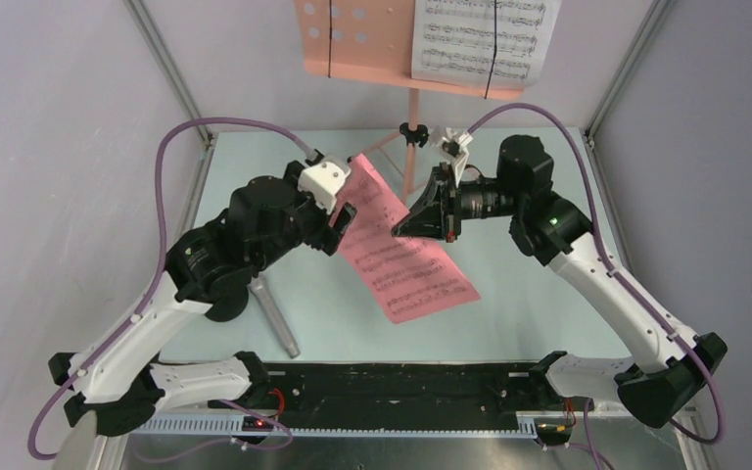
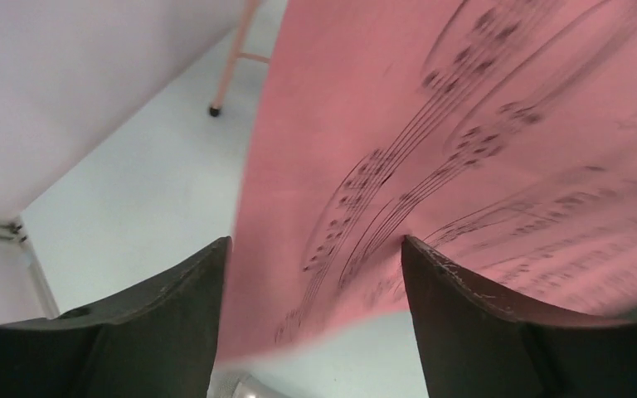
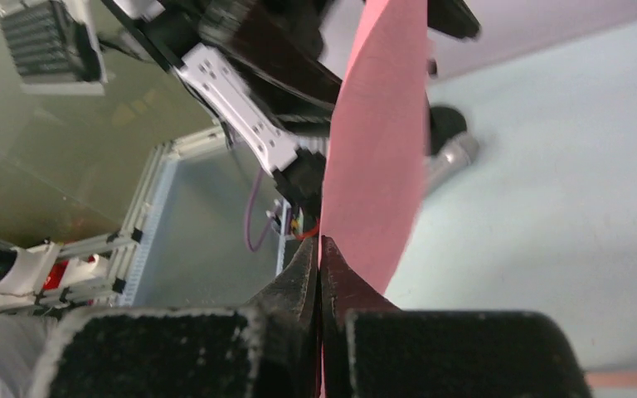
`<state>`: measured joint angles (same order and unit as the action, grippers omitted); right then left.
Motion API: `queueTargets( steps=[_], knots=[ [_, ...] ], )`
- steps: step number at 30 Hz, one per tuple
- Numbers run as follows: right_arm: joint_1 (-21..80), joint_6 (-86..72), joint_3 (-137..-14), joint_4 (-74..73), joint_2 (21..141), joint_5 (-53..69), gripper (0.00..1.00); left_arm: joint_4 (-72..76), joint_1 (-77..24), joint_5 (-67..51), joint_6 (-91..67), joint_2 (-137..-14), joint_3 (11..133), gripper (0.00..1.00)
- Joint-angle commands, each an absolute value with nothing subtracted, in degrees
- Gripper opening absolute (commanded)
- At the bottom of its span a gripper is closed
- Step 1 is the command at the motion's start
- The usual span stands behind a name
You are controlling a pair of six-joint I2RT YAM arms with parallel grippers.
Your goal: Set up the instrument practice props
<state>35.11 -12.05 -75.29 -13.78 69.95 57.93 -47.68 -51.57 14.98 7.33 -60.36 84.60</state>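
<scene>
Right gripper is pinched shut on the pink page's edge, holding it tilted above the table. Left gripper gapes wide at the page's far side. White page rests on the stand; mic lies beside the left arm.

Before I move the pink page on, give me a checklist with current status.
1. Right pincer clamped on pink page: ok.
2. Left pincer gripping the page: not ok, it is open with the page between its fingers.
3. Page's lower corner off the table: cannot tell.
4. Bare space on stand left of white page: ok.
5. Microphone out of the path: ok, it lies flat by the left arm.
</scene>
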Motion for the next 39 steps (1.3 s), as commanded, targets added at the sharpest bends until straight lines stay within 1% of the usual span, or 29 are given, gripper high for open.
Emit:
queueTargets(
  steps=[1, 4, 7, 10, 12, 15, 18, 22, 24, 26, 28, 31, 39],
  knots=[
    [36.25, -17.9, -83.91, -9.96, 69.05, 55.18, 0.0, -39.23, -51.44, 26.58, 4.01, -59.77, 88.47, 0.79],
    [36.75, -16.79, -89.57, -13.17, 69.98, 50.56, 0.0, -35.77, -51.42, 26.66, 4.14, -59.43, 89.56, 0.82],
    [37.07, -16.19, -98.13, -16.95, 72.26, 44.52, 0.0, -31.95, -51.46, 26.26, 4.71, -59.25, 90.37, 0.83],
    [37.17, -15.88, -103.89, -17.1, 74.5, 39.45, 0.0, -28.01, -51.48, 29.59, 5.64, -59.24, 91.9, 0.84],
    [37.14, -15.53, -108.02, -17.33, 76.27, 35.47, 0.0, -24.45, -51.47, 31.67, 6.37, -59.21, 92.61, 0.87],
    [36.82, -16.02, -116.28, -18.11, 80.01, 30.45, 0.0, -18.64, -51.47, 32.29, 8.14, -59.91, 93.82, 0.91],
    [36.5, -18.64, -121.71, -15.45, 84.28, 26.78, 0.0, -14.7, -51.46, 30.9, 10.45, -62.68, 95.6, 0.93],
    [35.5, -24.08, -123.92, -8.57, 88.38, 23.73, 0.0, -8.03, -51.3, 31.93, 12.86, -67.41, 97.78, 0.94],
    [34.61, -26.6, -125.17, -6.16, 90.36, 21.71, 0.0, -2.39, -50.71, 33.34, 13.7, -69.55, 99.02, 0.98],
    [33.55, -28.65, -127.24, -4.91, 92.67, 19.91, 0.0, 1.05, -48.56, 32.6, 12.06, -72.29, 101.98, 0.99],
    [32.8, -28.87, -129.37, -4.12, 94.71, 18.09, 0.0, 1.67, -45.72, 31.74, 8.41, -75.34, 105.74, 0.99],
    [31.82, -28.22, -130.13, -2.75, 95.91, 14.02, 0.0, 1.93, -41.92, 26.71, 4.36, -78.93, 110.3, 0.99],
    [27.97, -25.2, -129.08, 3.91, 96.09, 7.23, 0.0, 1.63, -37.33, 22.97, 2.45, -89.34, 121.0, 1.0]
  ],
)
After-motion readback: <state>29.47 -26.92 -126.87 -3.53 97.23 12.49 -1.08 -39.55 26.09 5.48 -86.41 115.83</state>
